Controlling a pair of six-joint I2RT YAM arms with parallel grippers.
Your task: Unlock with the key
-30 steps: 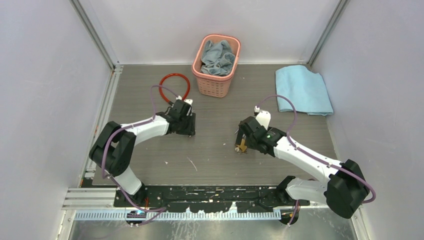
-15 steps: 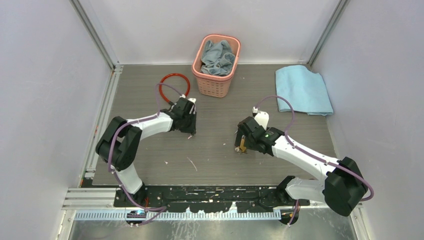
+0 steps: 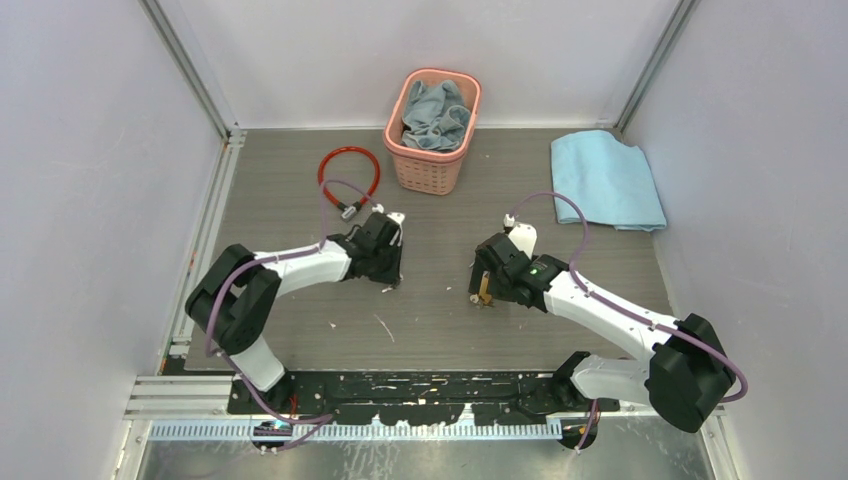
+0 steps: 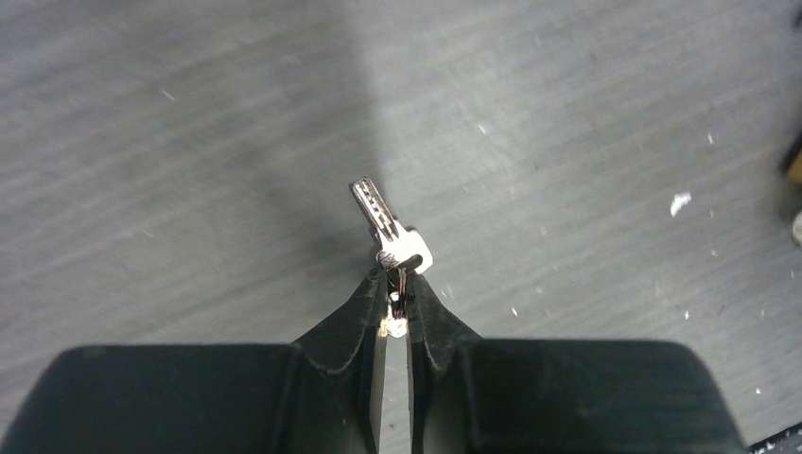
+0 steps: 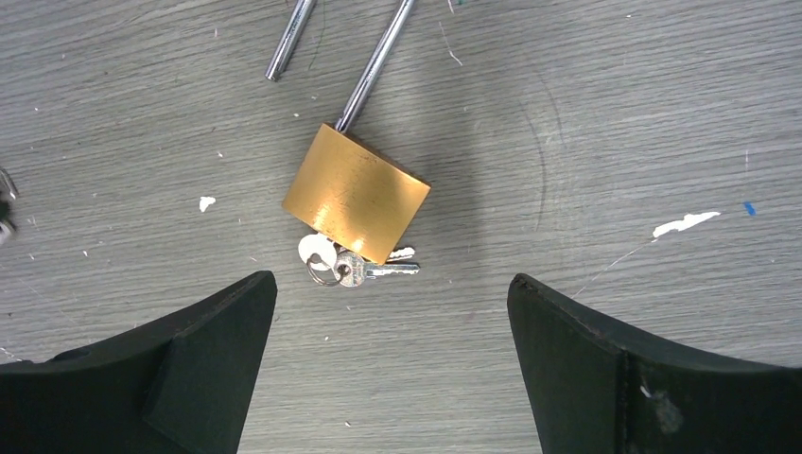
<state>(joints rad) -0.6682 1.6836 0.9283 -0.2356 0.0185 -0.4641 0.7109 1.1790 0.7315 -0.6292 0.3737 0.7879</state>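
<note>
The head of the key (image 4: 390, 227) is partly covered by the pinching fingers (image 4: 364, 312) of the left hand (image 4: 398, 284), so how much of it is gripped cannot be told. The shackle (image 5: 376, 61) of the padlock (image 5: 357, 194) is cut off by the top edge of the right wrist view. The spare keys (image 5: 352, 269) are half hidden beneath the brass body. From above, the padlock is largely masked by the right hand (image 3: 486, 278), and the held key is too small to be made out. A small metal object (image 5: 6, 203) is cropped by the left edge and cannot be identified.

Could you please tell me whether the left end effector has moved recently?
Yes: the left end effector moved right and nearer the bottom of the view, away from the red cable loop.
</note>
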